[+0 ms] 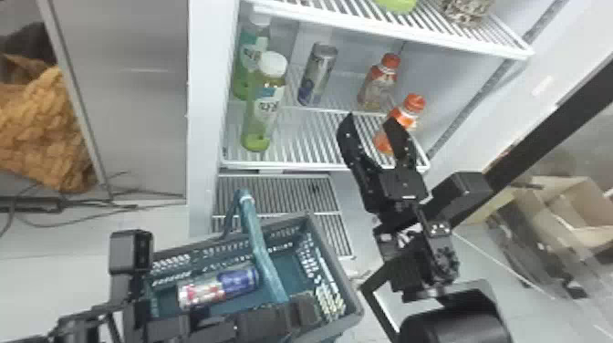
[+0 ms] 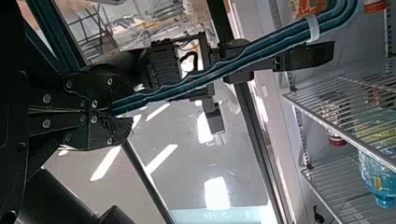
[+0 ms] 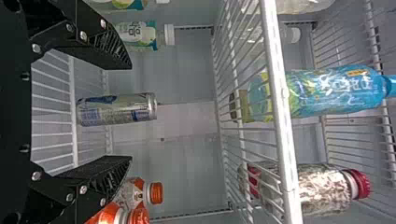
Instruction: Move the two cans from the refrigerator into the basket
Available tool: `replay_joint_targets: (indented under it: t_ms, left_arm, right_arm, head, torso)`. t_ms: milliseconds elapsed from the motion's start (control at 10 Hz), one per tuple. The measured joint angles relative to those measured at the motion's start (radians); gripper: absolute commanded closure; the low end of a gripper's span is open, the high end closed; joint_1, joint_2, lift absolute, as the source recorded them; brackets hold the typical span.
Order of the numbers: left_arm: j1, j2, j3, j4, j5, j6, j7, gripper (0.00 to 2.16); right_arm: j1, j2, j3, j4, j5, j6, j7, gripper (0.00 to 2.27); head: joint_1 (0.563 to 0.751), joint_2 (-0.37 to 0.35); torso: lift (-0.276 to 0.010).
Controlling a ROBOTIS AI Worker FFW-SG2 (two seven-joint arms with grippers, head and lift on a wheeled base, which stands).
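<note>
One slim silver can (image 1: pixel 318 73) stands on the middle refrigerator shelf; in the right wrist view the can (image 3: pixel 116 109) lies sideways between the spread fingers, farther off. My right gripper (image 1: pixel 370 119) is open and empty at the shelf's front, right of that can; the right wrist view has this gripper (image 3: pixel 130 112) too. A silver, red and blue can (image 1: pixel 219 287) lies in the teal basket (image 1: pixel 335 273). Over the basket's near side is my left gripper (image 1: pixel 303 310); in the left wrist view the gripper (image 2: pixel 112 112) is shut on nothing.
Two green bottles (image 1: pixel 264 105) stand left of the shelf can, and orange-capped bottles (image 1: pixel 383 82) to its right. An upper wire shelf (image 1: pixel 337 23) spans above them. The refrigerator's left wall (image 1: pixel 204 114) and the dark-edged door (image 1: pixel 547 123) flank the opening.
</note>
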Motion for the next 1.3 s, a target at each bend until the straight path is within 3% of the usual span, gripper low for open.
replay_joint_targets:
  t_ms: [700,1300]
  left_arm:
    - [-0.005,-0.003,-0.004,0.015,0.002,-0.003,0.002,1.16]
    - [-0.009,-0.001,-0.008,0.015,0.004,-0.003,0.002,1.16]
  right_arm:
    - [-0.138,-0.019,0.028,0.124,0.019,0.030,0.001,0.08]
    - [-0.260,-0.033,0.053,0.249,0.019,0.032,0.012,0.08]
  head:
    - [0.695,-0.350]
    - [0.695,-0.350]
  torso:
    - [-0.276]
    - [-0.276]
